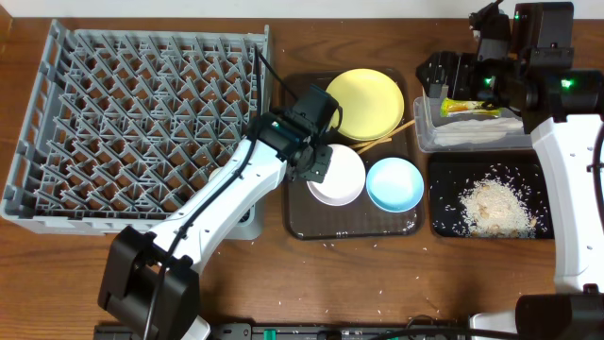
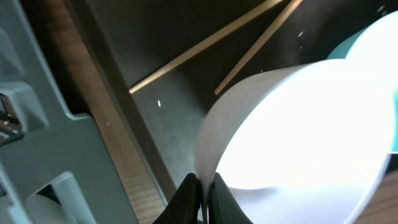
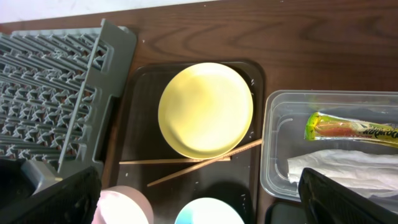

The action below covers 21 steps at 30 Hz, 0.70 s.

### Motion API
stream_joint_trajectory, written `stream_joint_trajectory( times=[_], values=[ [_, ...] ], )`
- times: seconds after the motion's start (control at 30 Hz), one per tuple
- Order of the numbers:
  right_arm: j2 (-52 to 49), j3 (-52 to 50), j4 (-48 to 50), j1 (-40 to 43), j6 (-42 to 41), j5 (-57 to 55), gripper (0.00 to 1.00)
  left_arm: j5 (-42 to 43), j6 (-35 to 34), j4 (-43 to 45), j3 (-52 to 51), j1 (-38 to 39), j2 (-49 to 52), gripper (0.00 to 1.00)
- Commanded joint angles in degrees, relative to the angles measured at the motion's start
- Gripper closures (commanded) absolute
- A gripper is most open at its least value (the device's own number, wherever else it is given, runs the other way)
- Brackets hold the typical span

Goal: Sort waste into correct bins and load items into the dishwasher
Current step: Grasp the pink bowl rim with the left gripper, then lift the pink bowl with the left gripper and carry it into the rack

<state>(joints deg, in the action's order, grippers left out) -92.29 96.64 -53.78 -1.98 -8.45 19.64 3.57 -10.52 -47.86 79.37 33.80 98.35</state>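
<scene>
The left arm's fingers are pinching shut on the rim of the round white bowl, which is held up above the flat dark brown serving tray on the wooden desk, beside the light blue bowl. The right arm's fingers are hovering, spread wide and empty, above the clear plastic rectangular tub.

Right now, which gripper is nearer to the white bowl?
Left. The left gripper is closed on the rim of the white bowl, touching it. The right gripper is open near the clear tub, apart from the bowl, beyond the yellow plate.
</scene>
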Motion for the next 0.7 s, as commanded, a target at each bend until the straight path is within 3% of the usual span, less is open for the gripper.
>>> stream_joint_trajectory(
  times=[0.0,0.33,0.67],
  values=[
    [0.52,0.04,-0.02,0.42,0.83,-0.13,0.01,-1.2,-0.9,-0.55,0.68,-0.15,0.28,0.93],
    [0.52,0.04,-0.02,0.42,0.83,-0.13,0.01,-2.25,-3.02,-0.83,0.68,-0.15,0.28,0.93],
    [0.52,0.04,-0.02,0.42,0.83,-0.13,0.01,-24.35,-7.61,1.77,0.7,-0.15,0.22,0.93]
  ],
)
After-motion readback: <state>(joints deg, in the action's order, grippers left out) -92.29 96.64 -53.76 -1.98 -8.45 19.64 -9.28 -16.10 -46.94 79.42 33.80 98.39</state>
